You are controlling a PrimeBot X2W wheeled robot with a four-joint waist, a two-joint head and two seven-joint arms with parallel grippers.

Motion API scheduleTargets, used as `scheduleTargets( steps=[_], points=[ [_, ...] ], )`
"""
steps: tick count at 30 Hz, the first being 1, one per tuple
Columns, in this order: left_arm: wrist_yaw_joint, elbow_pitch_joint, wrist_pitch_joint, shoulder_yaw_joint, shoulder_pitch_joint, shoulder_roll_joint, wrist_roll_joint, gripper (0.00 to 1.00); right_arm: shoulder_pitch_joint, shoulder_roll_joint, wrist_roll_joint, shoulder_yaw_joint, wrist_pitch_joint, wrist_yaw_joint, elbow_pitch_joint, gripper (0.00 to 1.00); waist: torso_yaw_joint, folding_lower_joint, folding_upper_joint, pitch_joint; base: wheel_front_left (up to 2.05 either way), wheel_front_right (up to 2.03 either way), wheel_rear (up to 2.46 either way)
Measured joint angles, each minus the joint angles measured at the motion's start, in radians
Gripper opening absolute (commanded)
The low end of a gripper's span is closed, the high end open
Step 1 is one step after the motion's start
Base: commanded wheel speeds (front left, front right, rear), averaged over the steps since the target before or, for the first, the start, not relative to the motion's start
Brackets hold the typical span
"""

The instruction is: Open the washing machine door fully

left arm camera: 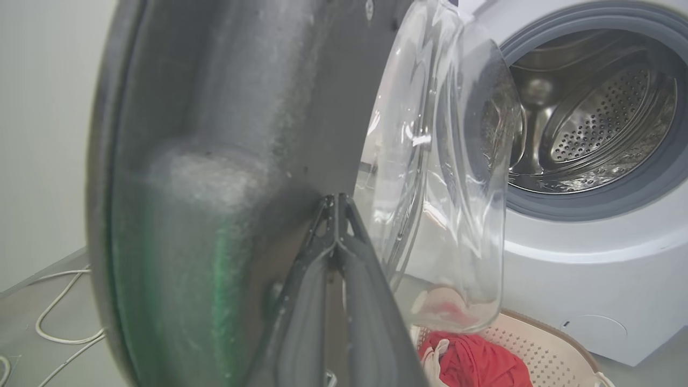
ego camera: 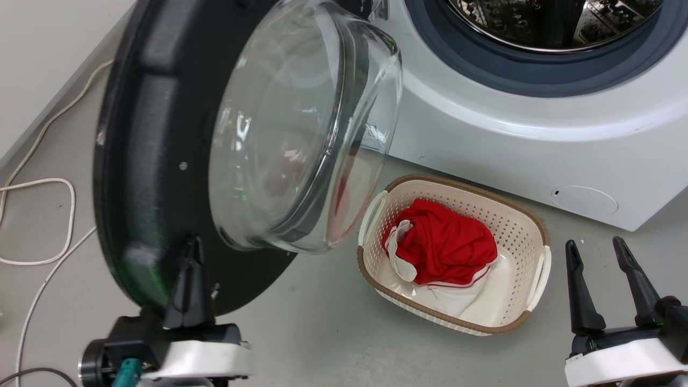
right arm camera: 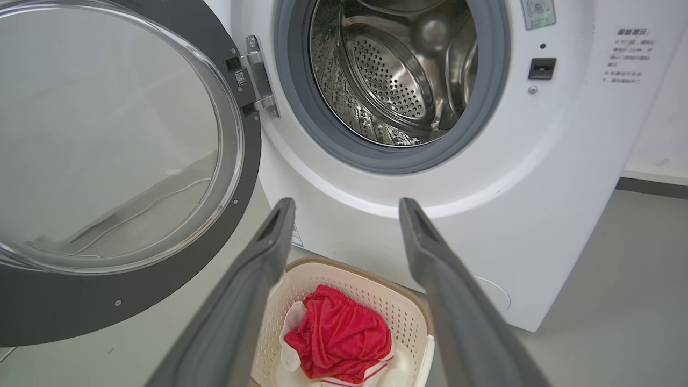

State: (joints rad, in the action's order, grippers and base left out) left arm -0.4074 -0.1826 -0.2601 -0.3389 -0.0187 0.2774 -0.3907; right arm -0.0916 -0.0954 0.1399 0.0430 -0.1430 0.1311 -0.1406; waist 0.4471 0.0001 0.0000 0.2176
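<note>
Standing well clear of the drum [right arm camera: 398, 70], the door [ego camera: 145, 161] hangs off its hinge [right arm camera: 258, 75] at the machine's [ego camera: 537, 161] side, its inner face and glass bowl [ego camera: 301, 123] turned toward the robot. In the right wrist view the drum opening is wholly uncovered and the door sits at a wide angle to the front panel, somewhere near square to it or a little past; the exact angle is hard to read. So the latch is released and most of the swing looks done. What is left, by this judgement, is the last part of the arc, until the door reaches its stop.

The left gripper [ego camera: 192, 244] has its two fingers together with nothing between them, and the joined tips sit against the black inner ring of the door near its lower edge, beside the bowl. This reads as a pushing contact rather than a grasp. The right gripper [ego camera: 594, 243] is low at the right with fingers apart, empty, well away from the door.

A basket [ego camera: 457, 185] with a red cloth [ego camera: 446, 247] stands on the floor before the machine, below the bowl; the door rides above it, so it seems no bar to the rest of the swing
</note>
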Motion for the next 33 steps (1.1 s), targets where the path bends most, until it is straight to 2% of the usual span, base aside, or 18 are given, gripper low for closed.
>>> scheduleTargets(
  steps=[6,19,25,33],
  points=[
    [0.048,0.034,-0.002,0.115,0.011,-0.005,-0.003,0.00,0.007,-0.012,0.003,0.000,0.007,0.000,-0.009,1.00,-0.009,0.0000,0.0000,0.022,0.00,0.00,0.00],
    [0.198,0.201,-0.003,0.342,0.110,-0.015,-0.056,0.00,0.035,-0.037,0.010,0.006,0.016,0.000,-0.022,1.00,-0.036,0.0000,0.0000,0.087,0.00,0.00,0.00],
    [0.252,0.293,-0.003,0.434,0.164,-0.003,-0.080,0.00,0.047,-0.046,0.012,0.006,0.016,0.000,-0.025,1.00,-0.048,0.0000,0.0000,0.113,0.00,0.00,0.00],
    [0.321,0.441,-0.003,0.508,0.246,0.032,-0.095,0.00,0.062,-0.060,0.018,0.005,0.020,0.000,-0.027,1.00,-0.053,0.0000,0.0000,0.140,0.00,0.00,0.00]
  ],
)
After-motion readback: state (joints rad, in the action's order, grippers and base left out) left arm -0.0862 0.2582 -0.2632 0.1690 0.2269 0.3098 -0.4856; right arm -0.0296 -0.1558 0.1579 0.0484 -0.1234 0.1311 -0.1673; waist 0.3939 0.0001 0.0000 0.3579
